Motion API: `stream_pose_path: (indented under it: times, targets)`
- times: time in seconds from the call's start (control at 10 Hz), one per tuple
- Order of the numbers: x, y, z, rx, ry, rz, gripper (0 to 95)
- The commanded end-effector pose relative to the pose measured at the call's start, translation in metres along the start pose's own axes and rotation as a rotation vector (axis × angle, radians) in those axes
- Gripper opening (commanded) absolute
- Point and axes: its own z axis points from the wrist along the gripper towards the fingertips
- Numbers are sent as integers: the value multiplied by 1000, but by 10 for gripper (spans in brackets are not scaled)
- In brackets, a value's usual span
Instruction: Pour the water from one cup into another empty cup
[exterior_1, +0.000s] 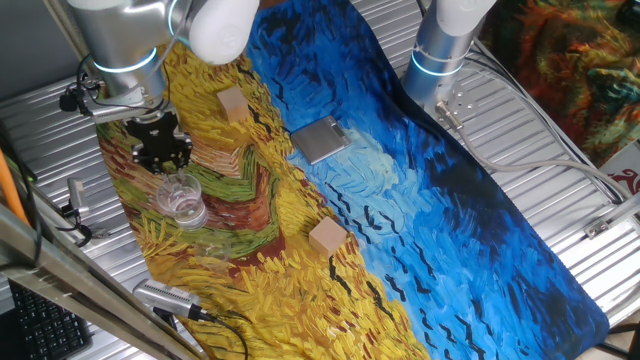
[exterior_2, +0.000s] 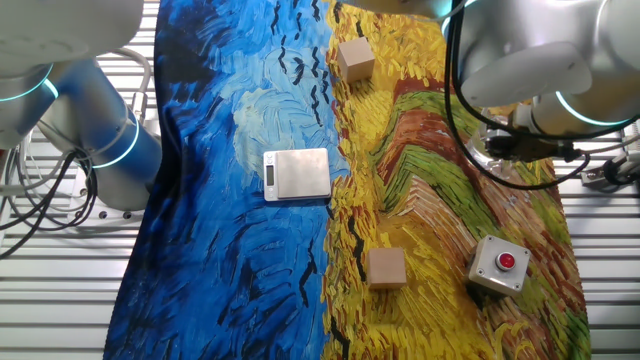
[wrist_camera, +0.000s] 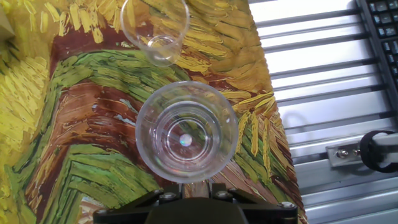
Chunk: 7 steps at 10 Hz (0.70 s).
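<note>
A: Start with the one fixed view. Where are the cups?

B: One clear cup (exterior_1: 183, 201) is held above the cloth (exterior_1: 420, 200) by the black gripper (exterior_1: 163, 146). The gripper hangs right behind and above it. A second cup I cannot pick out here; the gripper may hide it. Taking the scale (exterior_1: 320, 139) as landmark, the cup is well off to its left, toward the cloth's edge. Two wooden blocks sit nearer the scale, one (exterior_1: 232, 103) behind and left of it, one (exterior_1: 327, 236) in front.

A: The other fixed view?

B: The arm (exterior_2: 530, 60) covers the cups almost entirely. The scale (exterior_2: 297, 173) lies mid-cloth, and a red button box (exterior_2: 497, 265) sits well to its right and nearer the camera. It looks out of the pouring path.

A: And the hand view?

B: Here both show. A near cup (wrist_camera: 186, 131) is held upright right at the gripper's base (wrist_camera: 198, 186), seen straight down its mouth. A far cup (wrist_camera: 155, 28) stands beyond it, close but apart. I'd judge the near one is the cup to be poured, the far one placed close so a tilt reaches it.

A: Is the claw pinching it?

B: Yes. The fingertips are hidden under the cup's rim, but the cup is held up off the cloth.
</note>
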Motion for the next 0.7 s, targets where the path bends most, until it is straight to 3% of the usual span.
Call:
stream_pose_path:
  times: [0.1, 0.7]
  targets:
    - [-1, -1, 1, 3, 3, 2, 190]
    - [-2, -3, 4, 9, 0, 0, 190]
